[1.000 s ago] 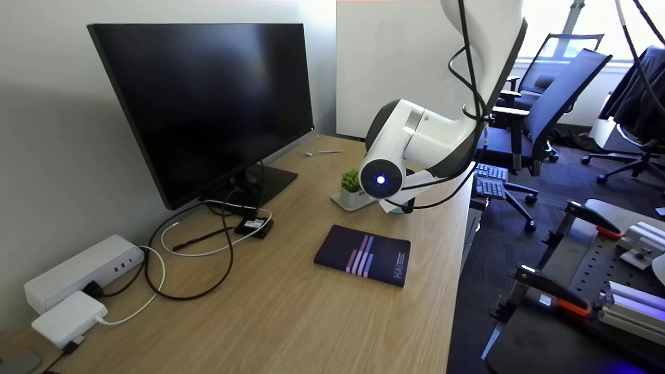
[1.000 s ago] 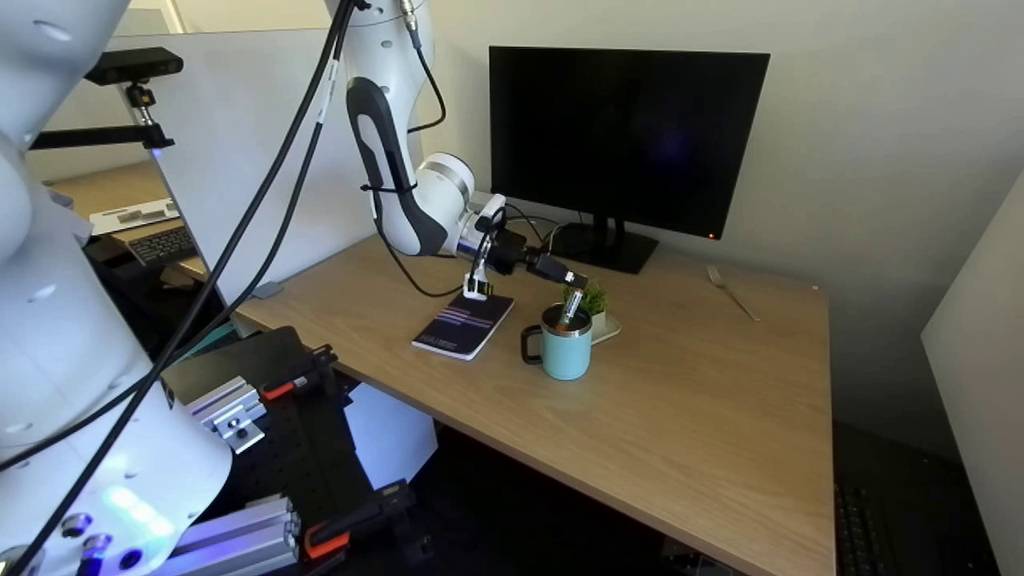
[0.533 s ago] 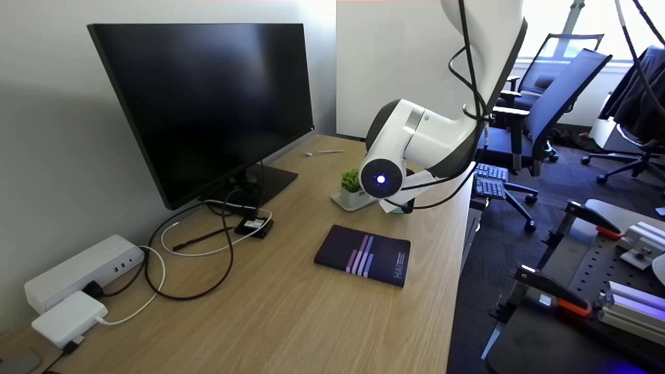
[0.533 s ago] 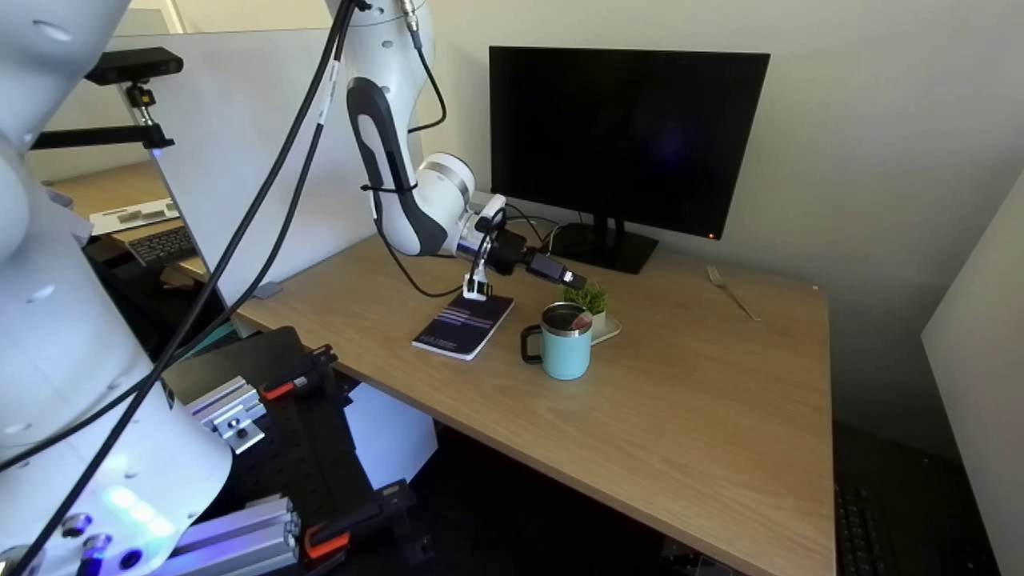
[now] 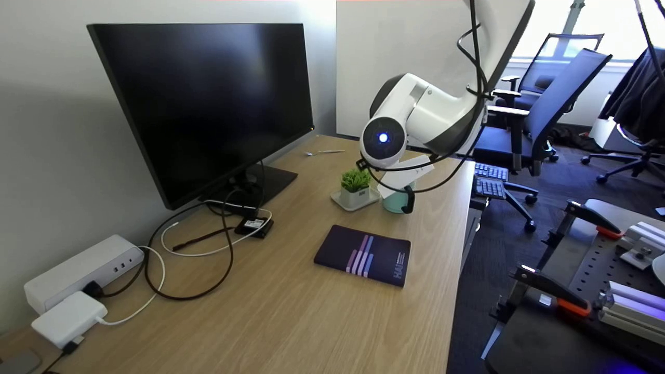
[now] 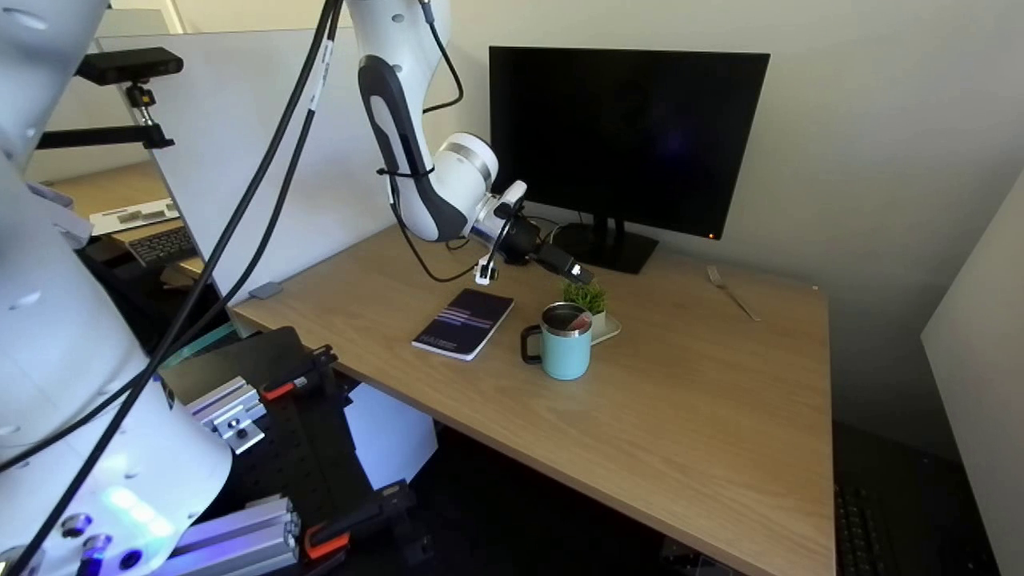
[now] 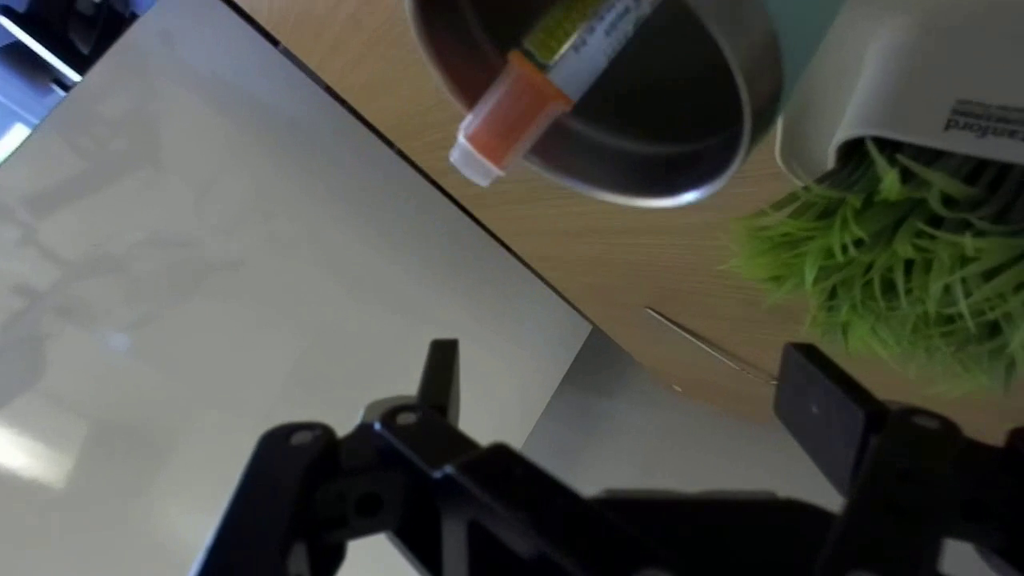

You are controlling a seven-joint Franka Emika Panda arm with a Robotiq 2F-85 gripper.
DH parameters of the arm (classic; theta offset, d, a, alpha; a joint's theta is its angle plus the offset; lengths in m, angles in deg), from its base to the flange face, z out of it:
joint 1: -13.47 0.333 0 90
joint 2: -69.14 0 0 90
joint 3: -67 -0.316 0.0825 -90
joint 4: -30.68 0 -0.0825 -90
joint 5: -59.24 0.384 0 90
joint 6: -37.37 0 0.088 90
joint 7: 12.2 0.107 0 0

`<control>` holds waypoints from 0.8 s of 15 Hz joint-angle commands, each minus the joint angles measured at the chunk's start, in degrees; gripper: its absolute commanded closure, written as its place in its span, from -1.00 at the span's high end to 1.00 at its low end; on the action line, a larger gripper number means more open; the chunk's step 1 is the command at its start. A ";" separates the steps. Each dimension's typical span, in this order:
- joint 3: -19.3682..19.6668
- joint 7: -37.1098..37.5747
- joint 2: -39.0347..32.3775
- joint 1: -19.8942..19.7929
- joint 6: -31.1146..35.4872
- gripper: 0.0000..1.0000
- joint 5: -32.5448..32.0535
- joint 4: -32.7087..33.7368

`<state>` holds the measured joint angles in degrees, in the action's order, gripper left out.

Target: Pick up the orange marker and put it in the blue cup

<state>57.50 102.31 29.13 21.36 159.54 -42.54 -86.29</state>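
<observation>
The orange marker [image 7: 516,112] leans inside the blue cup [image 6: 566,357], a light teal-blue mug with a steel rim and a black handle. Its orange end with a pale tip points up at the rim in the wrist view, and part of its white and yellow-green barrel shows. In an exterior view only a reddish end of the marker [image 6: 581,321] is visible. Above the cup and plant, my gripper [image 7: 630,386] is open, with wide-apart fingers [image 7: 828,416] and nothing between them. The arm's wrist hides the gripper and part of the cup [image 5: 396,202] in an exterior view.
A potted green plant [image 6: 586,296] on a white tray stands right beside the cup. A dark notebook [image 5: 363,254] lies nearby. The monitor [image 6: 624,144] rises behind, with cables and a white power box [image 5: 83,270]. A fork [image 6: 732,293] lies on the desk.
One second ago the gripper was shut on the marker, its lower end inside the cup. By half a second ago the marker was released into the cup. Since then the arm has risen.
</observation>
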 commanded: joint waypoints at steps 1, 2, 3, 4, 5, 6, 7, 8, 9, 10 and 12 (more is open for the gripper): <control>-1.52 -8.19 4.78 -4.11 9.28 1.00 3.01 -1.81; -1.51 -10.70 5.86 -4.58 11.29 1.00 4.74 -1.94; -1.47 -13.29 6.92 -4.81 12.83 1.00 6.90 -2.17; -1.37 -15.97 7.81 -4.87 14.02 1.00 9.33 -2.35; -1.28 -18.42 8.74 -4.69 14.66 1.00 11.87 -2.67; -1.18 -20.88 9.61 -4.45 15.14 1.00 14.55 -2.95; -1.09 -23.20 10.25 -4.15 15.14 1.00 17.34 -3.11; -1.08 -25.47 11.09 -4.05 15.31 1.00 20.02 -3.39; -1.04 -27.80 11.72 -3.93 15.35 1.00 22.79 -3.60; -0.98 -30.33 12.45 -3.73 15.08 1.00 25.69 -3.75; -0.76 -35.52 13.65 -3.40 14.94 1.00 31.05 -3.98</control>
<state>56.52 73.75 40.21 18.05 173.38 -17.76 -88.54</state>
